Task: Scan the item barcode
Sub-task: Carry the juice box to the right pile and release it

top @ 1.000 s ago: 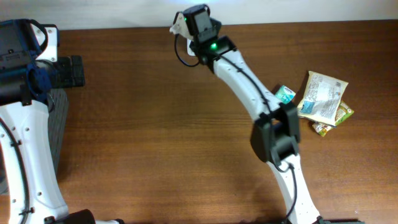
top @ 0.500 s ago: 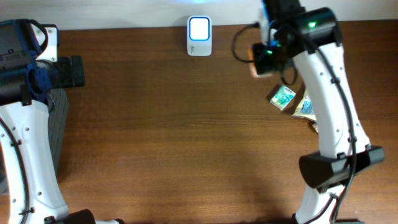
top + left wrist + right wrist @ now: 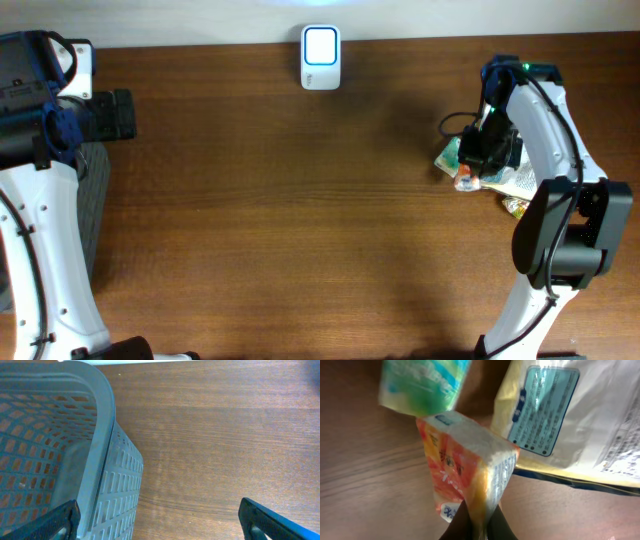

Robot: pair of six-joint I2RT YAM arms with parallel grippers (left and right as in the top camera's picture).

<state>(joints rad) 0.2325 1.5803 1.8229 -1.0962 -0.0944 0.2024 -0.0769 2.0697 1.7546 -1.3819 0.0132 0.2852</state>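
Right fingers [image 3: 455, 529], clamping orange packet [image 3: 465, 470], moved from scanner [image 3: 321, 58] to pile [image 3: 518, 182].

Overhead, we are looking straight down on the whole surface [image 3: 300, 220]. Our left wrist camera is looking down beside the basket [image 3: 106, 425], shared with overhead. The right one is pressing close on the orange packet [image 3: 465, 465], far from the basket.

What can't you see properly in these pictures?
1. Orange packet: no barcode shows in the right wrist view; its print is blurred. Overhead, the right arm hides most of it.
2. Green packet: blurred, cut off by the right wrist view's top edge.
3. Basket: cut off by the left wrist view's edges.
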